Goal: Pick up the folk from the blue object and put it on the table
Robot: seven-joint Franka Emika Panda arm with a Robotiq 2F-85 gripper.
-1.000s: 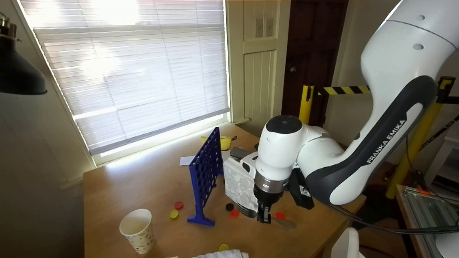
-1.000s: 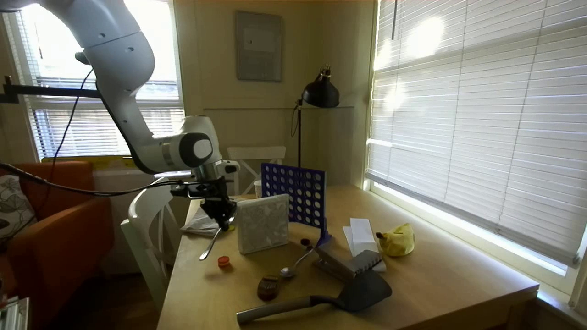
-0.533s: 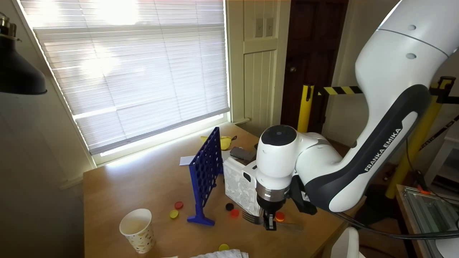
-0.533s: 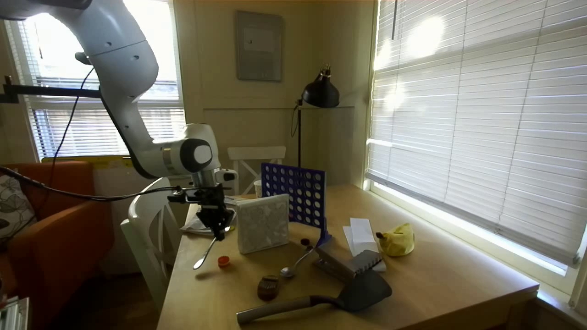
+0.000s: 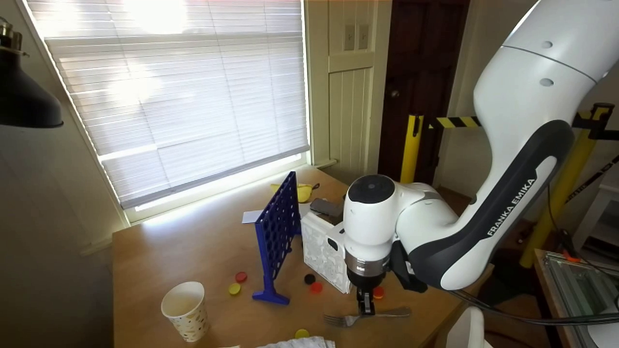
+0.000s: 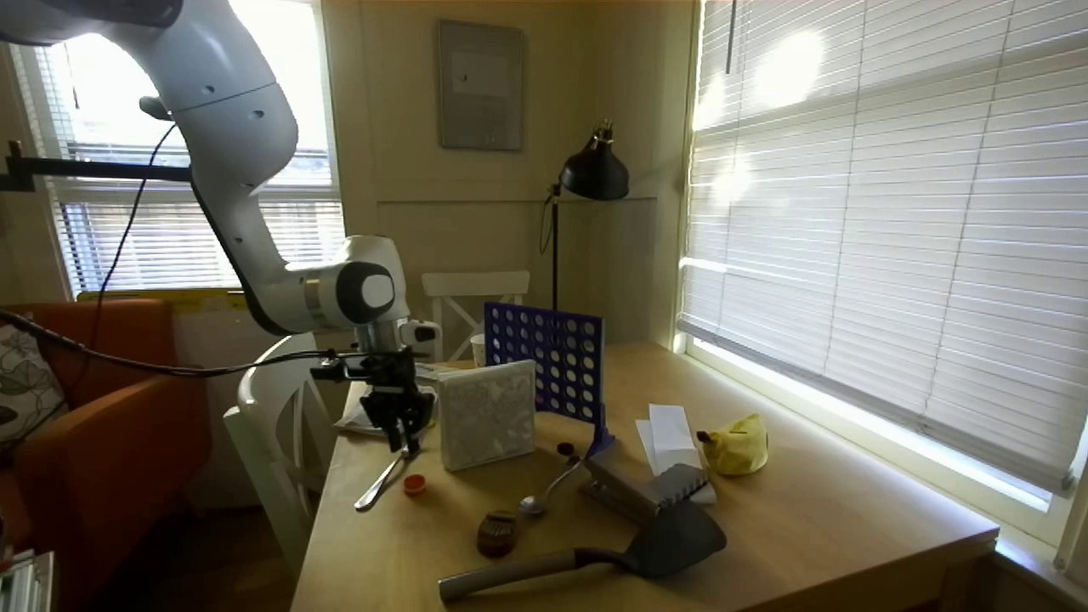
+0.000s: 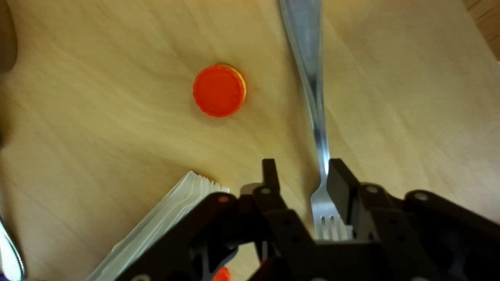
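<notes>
Hand (image 7: 301,168) downward, astride the fork (image 7: 319,121)

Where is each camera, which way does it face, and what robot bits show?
In an exterior view: roughly at the cup end of the table, facing the window blind and dark door; arm and pincer show.
In an exterior view: roughly at the spatula end, facing the lamp; arm and pincer show.
Wrist view: on the wrist, looking down at the fork; only the open pincer shows.
Both exterior views share the lamp, blue panel and white box.
</notes>
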